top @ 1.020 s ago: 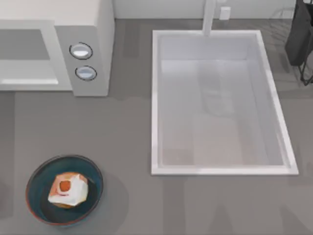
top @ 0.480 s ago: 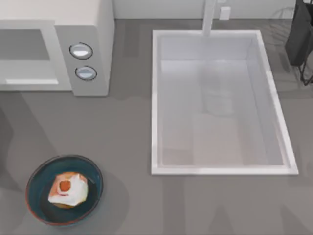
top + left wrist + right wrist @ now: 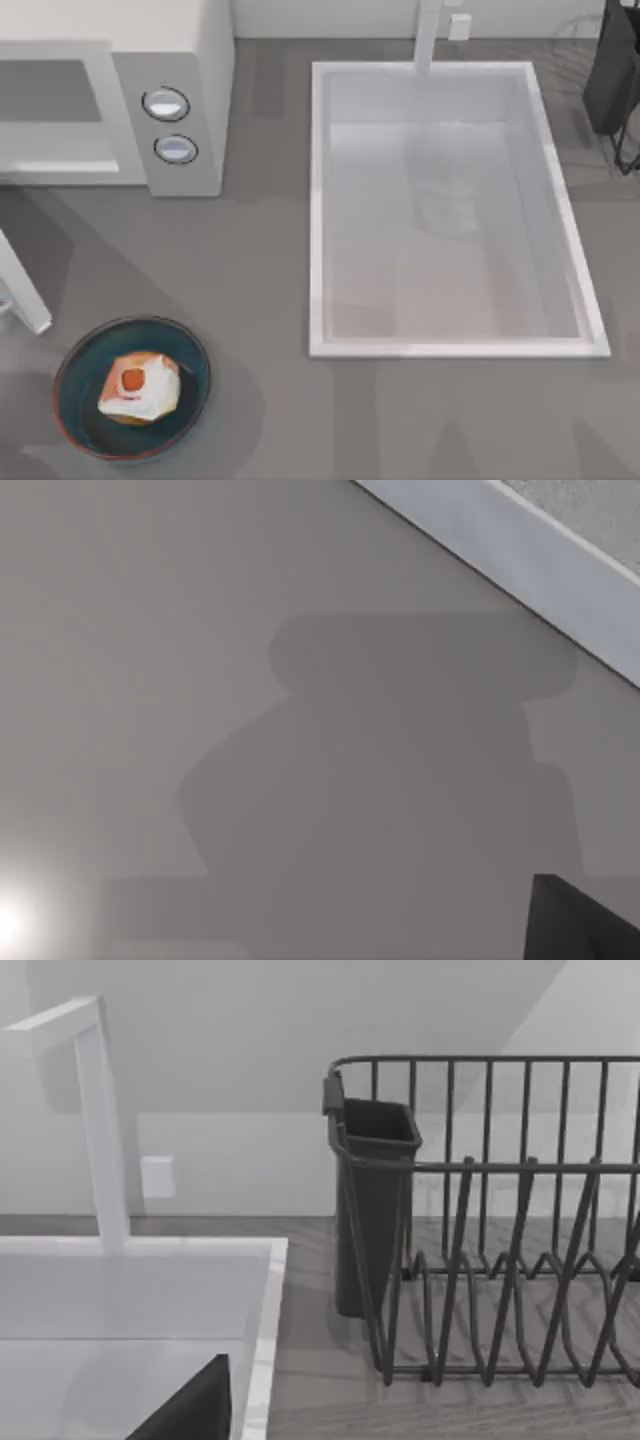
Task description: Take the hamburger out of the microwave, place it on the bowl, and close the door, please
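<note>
On the desk's left, burger bowled, door ajar.
Hamburger [image 3: 138, 388] rests in the bowl [image 3: 190, 352]; the door [image 3: 22, 287] juts slantwise from the microwave [image 3: 190, 60], left arm nearer; neither claw's opening can be told.

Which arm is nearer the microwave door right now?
Left, most likely. Its wrist view looks at the door edge close up, at the table's left. The right arm's wrist view faces the dish rack and sink, at the table's right.
</note>
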Robot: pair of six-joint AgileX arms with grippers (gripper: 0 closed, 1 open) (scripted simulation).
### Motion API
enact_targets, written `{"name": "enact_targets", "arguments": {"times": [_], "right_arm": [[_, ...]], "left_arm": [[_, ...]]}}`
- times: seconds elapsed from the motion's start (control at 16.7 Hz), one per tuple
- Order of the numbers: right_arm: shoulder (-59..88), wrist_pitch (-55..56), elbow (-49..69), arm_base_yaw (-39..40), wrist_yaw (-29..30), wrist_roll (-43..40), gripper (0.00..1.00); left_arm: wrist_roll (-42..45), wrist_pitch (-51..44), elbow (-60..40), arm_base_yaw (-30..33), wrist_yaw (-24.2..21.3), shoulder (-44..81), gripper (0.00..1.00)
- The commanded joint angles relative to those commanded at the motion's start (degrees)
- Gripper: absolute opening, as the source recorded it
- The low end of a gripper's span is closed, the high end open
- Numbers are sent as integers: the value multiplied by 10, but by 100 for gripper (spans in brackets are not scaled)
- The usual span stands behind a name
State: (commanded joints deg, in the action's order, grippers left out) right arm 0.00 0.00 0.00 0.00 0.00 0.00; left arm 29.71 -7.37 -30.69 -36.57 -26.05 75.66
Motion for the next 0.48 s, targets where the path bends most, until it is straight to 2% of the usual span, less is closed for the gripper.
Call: {"name": "enact_targets", "arguments": {"times": [0.18, 0.48], "right_arm": [[0, 0, 0, 0, 0, 0, 100], [0, 0, 0, 0, 0, 0, 100]], "left_arm": [[-54, 17, 48, 56, 36, -54, 0], [-61, 18, 54, 61, 39, -58, 0]]}}
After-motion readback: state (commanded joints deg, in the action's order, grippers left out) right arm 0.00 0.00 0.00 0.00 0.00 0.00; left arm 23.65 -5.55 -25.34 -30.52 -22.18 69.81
